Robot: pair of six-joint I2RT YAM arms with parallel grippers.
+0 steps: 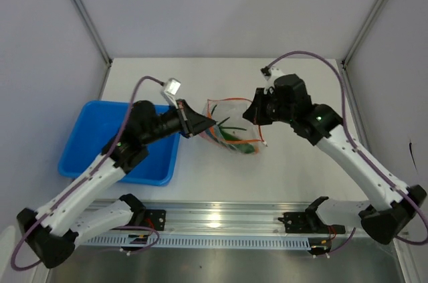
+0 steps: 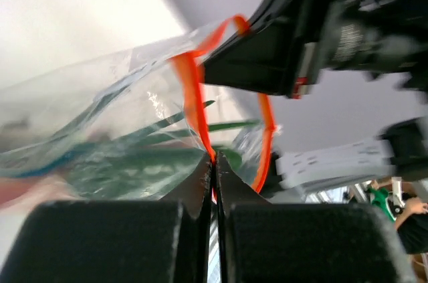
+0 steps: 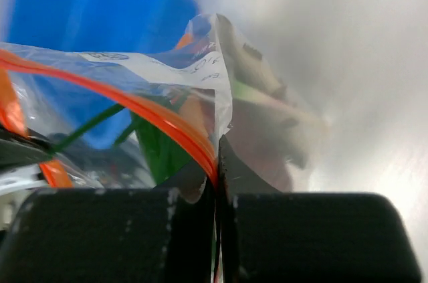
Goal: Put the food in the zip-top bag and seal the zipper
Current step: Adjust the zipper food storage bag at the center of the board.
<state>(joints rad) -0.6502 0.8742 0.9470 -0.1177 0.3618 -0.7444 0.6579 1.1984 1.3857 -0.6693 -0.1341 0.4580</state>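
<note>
The clear zip-top bag (image 1: pixel 234 126) hangs between my two grippers above the table's middle. Dark-green stalks (image 1: pixel 231 129) lie inside it, and also show in the left wrist view (image 2: pixel 134 162). A dark-red shape (image 3: pixel 267 142) shows blurred through the plastic in the right wrist view. My left gripper (image 1: pixel 208 124) is shut on the orange zipper (image 2: pixel 190 96) at the bag's left end. My right gripper (image 1: pixel 249 114) is shut on the zipper (image 3: pixel 160 119) at the right end. The mouth between them gapes open in a loop.
A blue plastic tray (image 1: pixel 100 142) stands at the left, under my left arm. A metal rail (image 1: pixel 221 219) runs along the near edge. Grey walls close in the back and sides.
</note>
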